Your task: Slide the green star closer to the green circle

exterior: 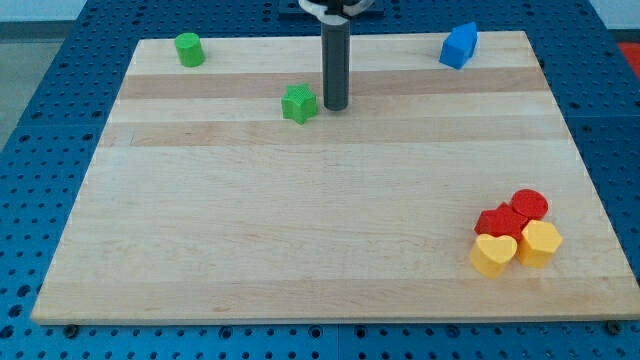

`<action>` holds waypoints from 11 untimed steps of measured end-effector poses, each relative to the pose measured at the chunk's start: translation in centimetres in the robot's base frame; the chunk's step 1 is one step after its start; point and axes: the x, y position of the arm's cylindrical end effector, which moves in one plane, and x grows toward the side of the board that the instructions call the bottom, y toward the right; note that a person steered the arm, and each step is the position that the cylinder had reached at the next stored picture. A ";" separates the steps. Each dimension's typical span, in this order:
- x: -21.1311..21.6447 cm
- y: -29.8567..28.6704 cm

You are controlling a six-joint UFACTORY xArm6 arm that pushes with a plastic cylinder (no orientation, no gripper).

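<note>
The green star [299, 103] lies on the wooden board near the view's top, left of centre. The green circle [189, 49] stands at the board's top left corner, well apart from the star. My tip [334, 107] rests on the board just right of the green star, very close to it or touching its right side. The dark rod rises straight up from the tip to the view's top edge.
A blue block [459, 45] sits near the board's top right. A cluster at the bottom right holds a red circle [530, 205], a red block [501, 221], a yellow heart [493, 254] and a yellow block [540, 242]. The wooden board's [300, 260] edges border a blue perforated table.
</note>
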 end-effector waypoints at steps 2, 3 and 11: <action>0.1 -4.1; 0.1 -6.5; -3.1 -14.8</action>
